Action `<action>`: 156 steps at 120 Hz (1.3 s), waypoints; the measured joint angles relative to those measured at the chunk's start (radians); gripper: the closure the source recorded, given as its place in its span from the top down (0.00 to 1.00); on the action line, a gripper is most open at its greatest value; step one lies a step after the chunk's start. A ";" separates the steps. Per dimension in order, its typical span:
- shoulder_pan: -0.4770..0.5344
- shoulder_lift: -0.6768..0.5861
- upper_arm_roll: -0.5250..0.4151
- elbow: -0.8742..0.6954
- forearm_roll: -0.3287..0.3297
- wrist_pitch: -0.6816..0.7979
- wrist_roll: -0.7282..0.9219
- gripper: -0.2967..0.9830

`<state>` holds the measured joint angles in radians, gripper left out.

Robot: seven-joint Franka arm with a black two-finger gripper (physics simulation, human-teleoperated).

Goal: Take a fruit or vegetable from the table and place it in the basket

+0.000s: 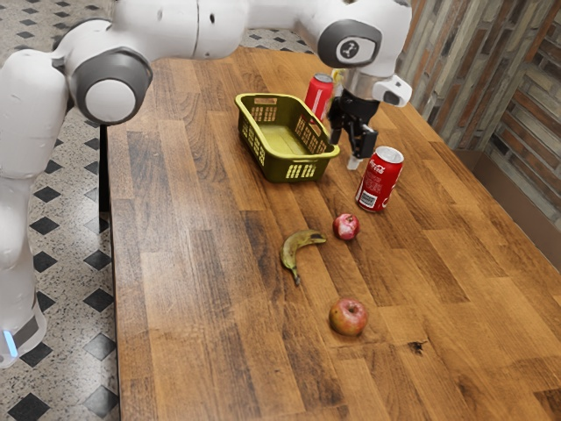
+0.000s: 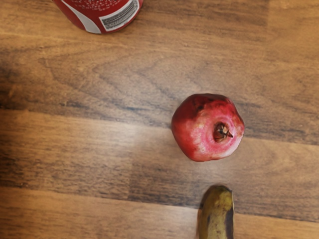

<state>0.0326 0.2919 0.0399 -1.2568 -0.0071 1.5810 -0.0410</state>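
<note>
Bright light, pale glare on wooden table [image 1: 195, 267], soft shadows

Wood-plank bench [image 1: 202, 351] w/ mixed light & dark boards, soft sheen on top. Speckled floor [image 1: 70, 215] w/ dark diamond insets alongside. Multicolored slatted wall [image 1: 521, 96], brown & grey, at the exterior view's upper right.

Near the bench's [image 1: 193, 316] far edge, the basket's [image 1: 273, 167] rim hides the foot of the rear red can [image 1: 317, 93], while the arm [image 1: 358, 82] covers the bench's far corner and part of a yellow thing [image 1: 337, 75], leaving too little to name it. The exterior view's lower edge cuts off the bench's near end. In the wrist view, the Coca-Cola can [image 2: 102, 12] and banana [image 2: 216, 214] are cut off.
</note>
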 joint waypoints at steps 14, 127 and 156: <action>0.002 0.050 -0.002 0.011 0.003 0.031 -0.002 0.77; -0.016 0.131 -0.021 -0.178 -0.022 0.374 -0.011 0.77; -0.024 0.136 -0.021 -0.175 -0.023 0.386 -0.012 0.77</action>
<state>0.0087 0.4279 0.0184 -1.4321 -0.0303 1.9665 -0.0533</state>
